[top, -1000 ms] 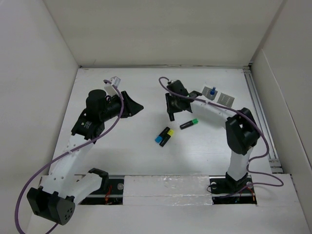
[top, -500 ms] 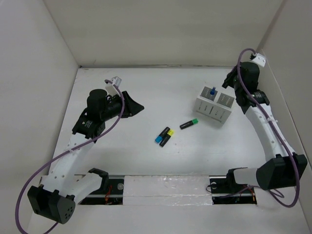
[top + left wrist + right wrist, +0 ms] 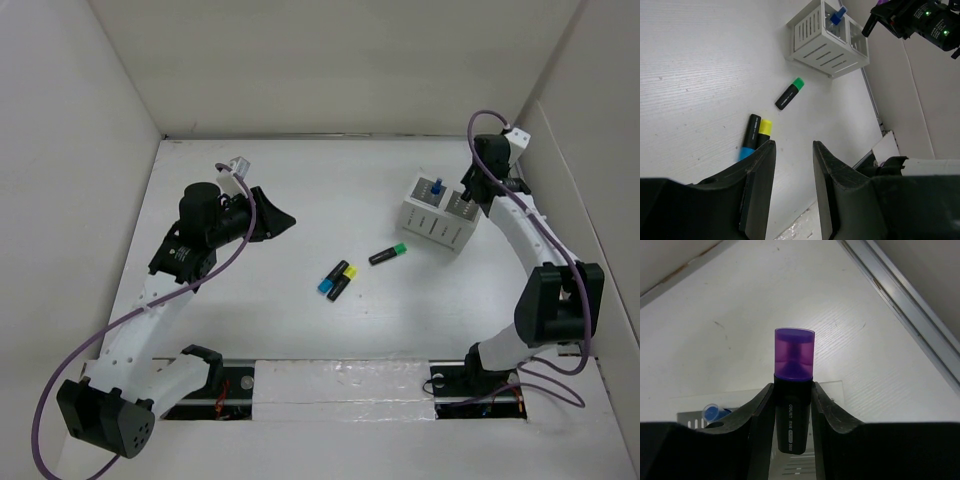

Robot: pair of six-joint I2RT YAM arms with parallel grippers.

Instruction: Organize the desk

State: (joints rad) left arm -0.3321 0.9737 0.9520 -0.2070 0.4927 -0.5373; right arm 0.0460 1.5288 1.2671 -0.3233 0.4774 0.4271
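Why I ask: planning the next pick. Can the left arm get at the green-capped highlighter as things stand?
Probably yes. The left gripper is open and empty; the green-capped highlighter lies alone on the desk, apart from the organiser, where the right gripper hangs.

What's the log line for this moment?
right gripper: holds purple highlighter above organiser | left gripper: open, empty | green highlighter, yellow highlighter, blue highlighter on desk

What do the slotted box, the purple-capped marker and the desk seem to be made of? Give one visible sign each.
Slotted box: probably plastic, matte white; thin even walls with cut slots.
Purple-capped marker: plastic; translucent glossy cap, opaque black body.
Desk: perhaps painted or laminated board, matte white; faint grain lines show.
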